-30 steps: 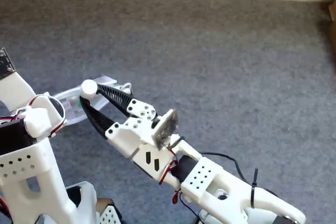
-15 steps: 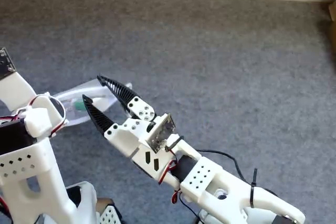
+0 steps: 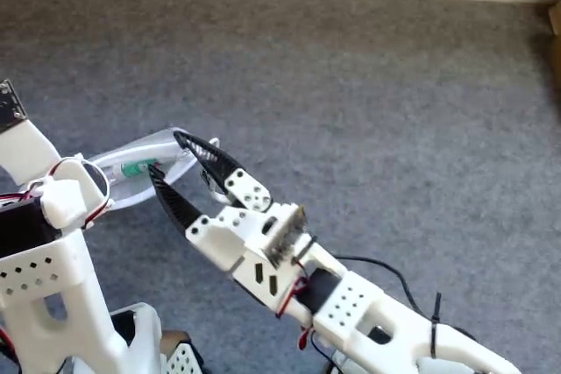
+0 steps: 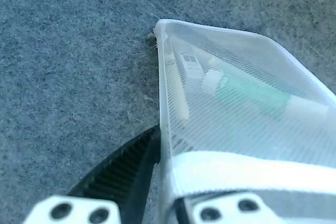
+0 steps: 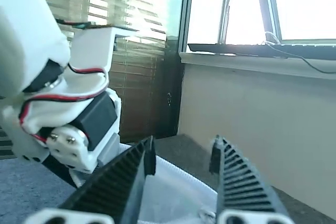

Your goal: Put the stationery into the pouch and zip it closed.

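The see-through mesh pouch (image 4: 236, 114) is held up off the grey surface (image 3: 368, 85) by the left end effector (image 4: 160, 153), whose black finger (image 4: 126, 171) presses against the pouch's edge, pinching it; through the mesh show a green-and-white stick (image 4: 257, 98), a thin white stick (image 4: 177, 93) and a small labelled item (image 4: 191, 66), its print too small to read. The right end effector (image 3: 164, 151) stands spread, its two black fingers (image 3: 206, 157) either side of the pouch's free end in the high view; in the right wrist view the pouch lies just beyond the gap between them, with the left arm (image 5: 63, 103) close beside.
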Available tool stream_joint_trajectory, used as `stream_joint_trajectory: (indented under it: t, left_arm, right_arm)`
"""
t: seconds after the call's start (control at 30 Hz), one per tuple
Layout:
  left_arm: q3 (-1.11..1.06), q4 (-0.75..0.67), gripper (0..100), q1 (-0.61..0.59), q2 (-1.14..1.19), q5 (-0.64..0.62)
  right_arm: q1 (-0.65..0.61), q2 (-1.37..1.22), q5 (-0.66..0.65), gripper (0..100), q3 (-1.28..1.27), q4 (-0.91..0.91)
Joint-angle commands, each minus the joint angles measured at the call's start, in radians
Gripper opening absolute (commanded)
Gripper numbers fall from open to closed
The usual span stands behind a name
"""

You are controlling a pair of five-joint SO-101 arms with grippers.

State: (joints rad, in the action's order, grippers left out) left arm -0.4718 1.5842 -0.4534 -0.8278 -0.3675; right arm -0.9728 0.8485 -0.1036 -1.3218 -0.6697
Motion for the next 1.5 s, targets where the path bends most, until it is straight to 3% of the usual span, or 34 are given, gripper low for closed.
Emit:
stream_joint_trajectory:
  t: [0.0, 0.27, 0.43, 0.93, 1.1, 1.47]
  left_arm:
    - [0.001, -0.023, 1, 0.012, -0.008, 0.012]
    - [0.001, -0.023, 1, 0.012, -0.008, 0.012]
    - [0.001, -0.023, 1, 0.012, -0.008, 0.012]
    - [0.001, -0.023, 1, 0.012, -0.008, 0.012]
    - [0.001, -0.023, 1, 0.012, -0.008, 0.012]
    - [0.001, -0.023, 1, 0.012, -0.008, 0.012]
  right_arm:
    - [0.018, 0.114, -0.015, 15.9, -0.012, 0.068]
    - [0.189, 0.254, -0.009, 15.9, -0.027, 0.395]
    - [0.196, 0.265, -0.009, 15.9, -0.027, 0.493]
    - [0.196, 0.262, -0.009, 15.9, -0.094, 0.498]
    - [0.166, 0.137, -0.009, 15.9, -0.084, 0.489]
    - [0.168, -0.148, -0.008, 15.9, 0.002, 0.217]
